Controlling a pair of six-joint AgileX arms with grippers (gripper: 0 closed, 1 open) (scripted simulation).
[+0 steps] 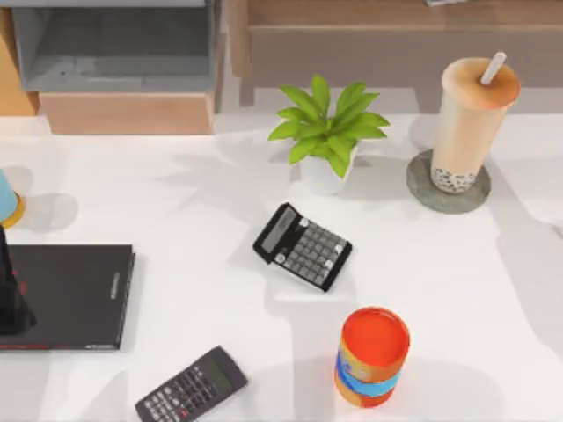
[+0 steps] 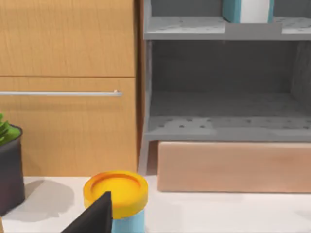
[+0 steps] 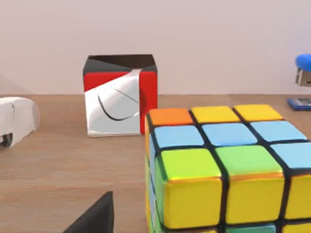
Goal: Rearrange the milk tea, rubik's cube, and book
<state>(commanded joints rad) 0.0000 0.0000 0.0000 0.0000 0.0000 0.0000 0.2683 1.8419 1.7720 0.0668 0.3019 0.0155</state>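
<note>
Rubik's cube [image 3: 223, 170] sits on a brown wooden surface just beside the right gripper [image 3: 97, 216], in the right wrist view. Its faces show yellow, green, light-blue and orange stickers in a black grid, and the frame edge cuts part of it off. Whether this gripper is spread or pressed together cannot be told. Farther off stand a red, white and black box [image 3: 119, 94], a white object [image 3: 17, 121] that is hard to identify, and a partly cut-off blue stapler [image 3: 303, 82].

The left gripper [image 2: 95, 218] is seen in the left wrist view as one dark wedge, its state also impossible to tell. Just beyond it stands a yellow-lidded blue jar [image 2: 115, 191]. Behind that is a grey shelf unit [image 2: 223, 128], where the book [image 2: 233, 9], light-blue with white page edges, stands upright on the higher shelf, mostly cut off.

In the top view, the left arm [image 1: 13, 290] is at the left edge over a thin black book [image 1: 66, 294]. The milk tea [image 1: 471, 123], a tall clear cup of beige-orange tea with dark pearls and a white straw, stands on a grey coaster [image 1: 422, 189] at the upper right. A potted plant [image 1: 327, 132] is at upper centre, a calculator [image 1: 302, 246] at centre, a second calculator [image 1: 191, 387] at lower left, and an orange-lidded can [image 1: 372, 356] at lower centre.
</note>
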